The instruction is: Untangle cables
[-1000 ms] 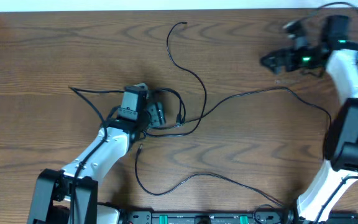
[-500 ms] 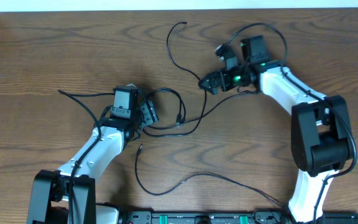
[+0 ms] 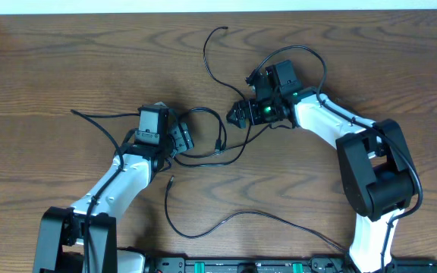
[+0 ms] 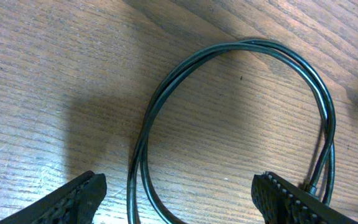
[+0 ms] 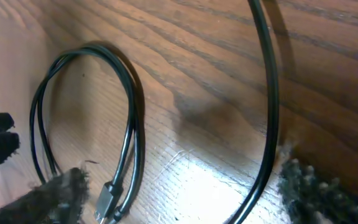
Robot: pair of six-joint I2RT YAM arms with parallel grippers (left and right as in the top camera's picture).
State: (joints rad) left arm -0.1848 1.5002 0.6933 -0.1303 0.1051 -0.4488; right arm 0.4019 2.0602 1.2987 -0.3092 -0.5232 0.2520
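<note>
Several thin black cables lie tangled at the table's middle; the white one is out of view. A doubled loop (image 3: 207, 110) lies between the arms, and it also shows in the left wrist view (image 4: 253, 43). My left gripper (image 3: 184, 138) is open and low, with two strands of that loop between its fingers (image 4: 182, 200). My right gripper (image 3: 237, 115) is open just right of the loop. In the right wrist view its fingers (image 5: 188, 193) straddle the loop (image 5: 129, 93), a small plug (image 5: 106, 200) and a single strand (image 5: 270, 93).
One black cable (image 3: 206, 64) runs from the tangle toward the table's back edge. Another (image 3: 279, 218) snakes along the front toward the arm bases. A strand (image 3: 97, 115) trails out to the left of my left arm.
My right arm has swung from the far right back corner to the tangle in the middle. My left gripper shifted slightly left earlier and has since held still.
</note>
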